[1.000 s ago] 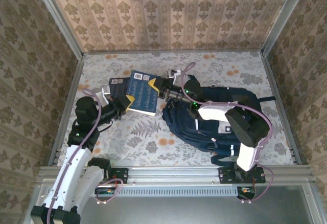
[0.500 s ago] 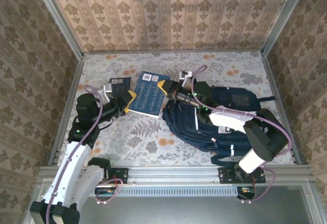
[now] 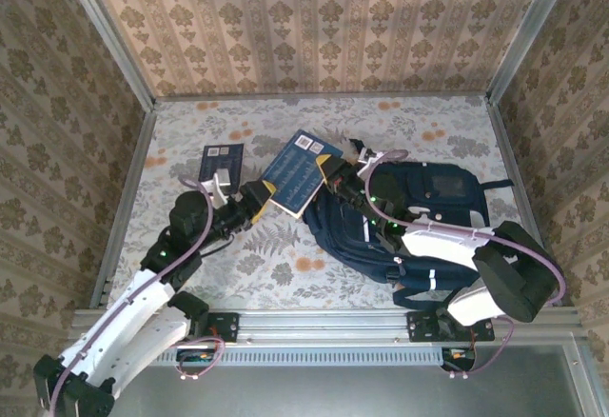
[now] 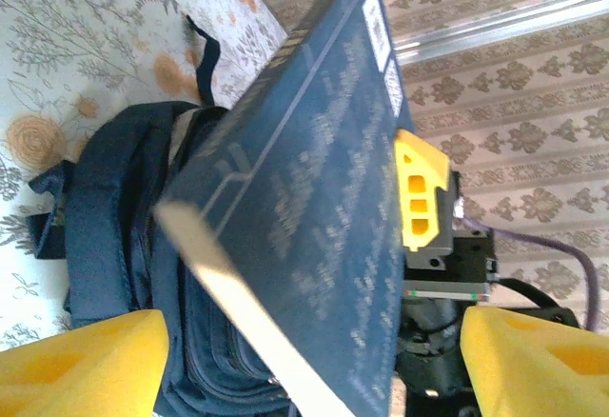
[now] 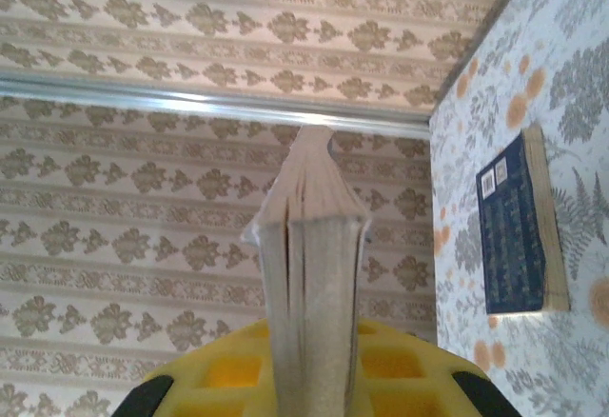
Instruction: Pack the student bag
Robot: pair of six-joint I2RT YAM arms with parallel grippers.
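Right gripper (image 3: 330, 173) is clamped on the edge of a blue book (image 3: 300, 174), whose pages sit pinched between the yellow pads in the right wrist view. It holds the book tilted at the left end of the student bag (image 3: 419, 203), which lies on the right half of the floral table (image 3: 257, 265) under the right arm. Left gripper (image 3: 261, 191) sits at the book's lower left edge, its fingers spread wide with that edge between them. A second book (image 3: 222, 162) lies flat further left, well apart from the bag.
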